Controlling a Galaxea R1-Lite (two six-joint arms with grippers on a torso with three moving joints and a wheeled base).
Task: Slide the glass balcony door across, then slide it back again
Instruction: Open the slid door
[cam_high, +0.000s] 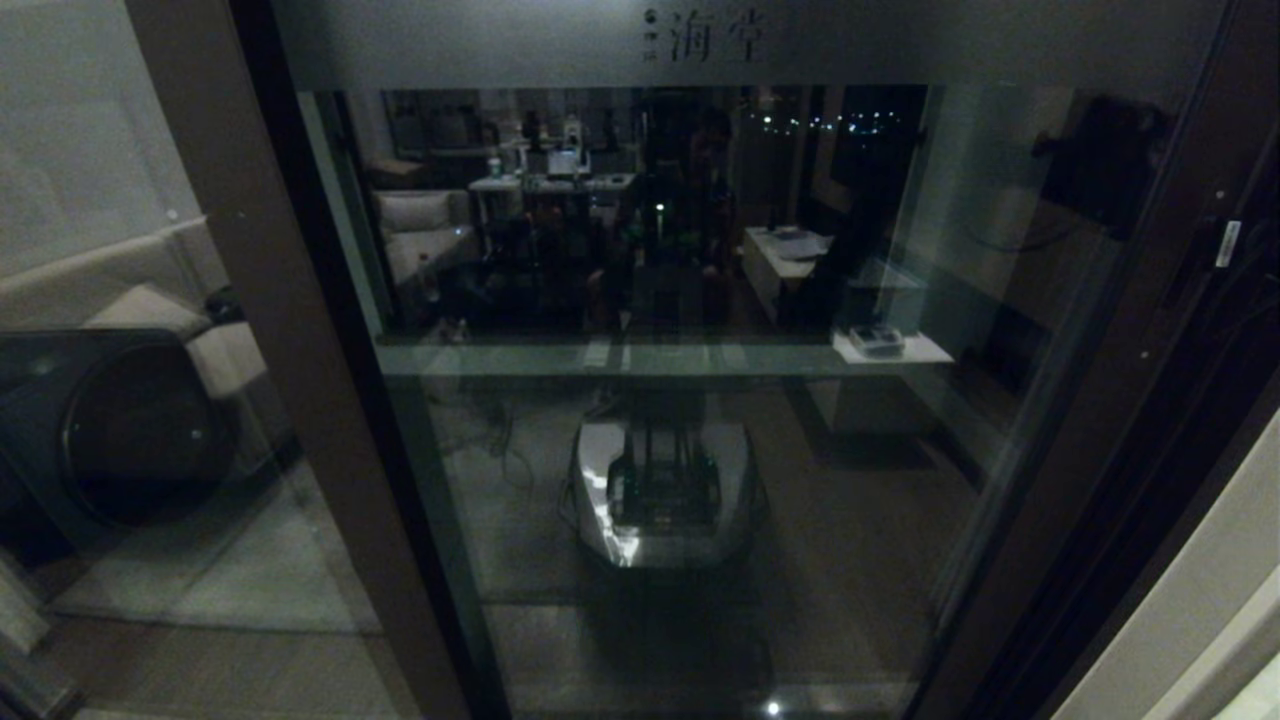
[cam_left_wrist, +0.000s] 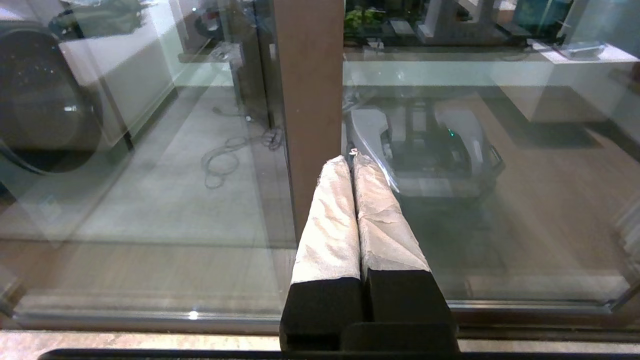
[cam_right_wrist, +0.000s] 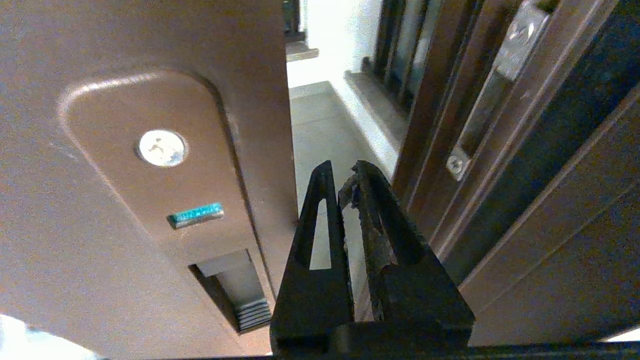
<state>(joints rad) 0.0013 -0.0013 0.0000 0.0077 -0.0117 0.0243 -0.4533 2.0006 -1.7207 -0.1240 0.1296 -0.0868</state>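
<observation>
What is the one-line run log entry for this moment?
left gripper: shut, near brown post | right gripper: shut, in gap beside glass balcony door

Dim head view; glass reflections, wrist views brighter.

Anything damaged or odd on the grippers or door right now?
Right gripper, shut beside the glass balcony door stile: one finger has ragged, frayed covering on its inner edge, the other looks bare. Left gripper, shut by a brown post, has wrinkled, torn white wrap. Door shows no damage.
</observation>
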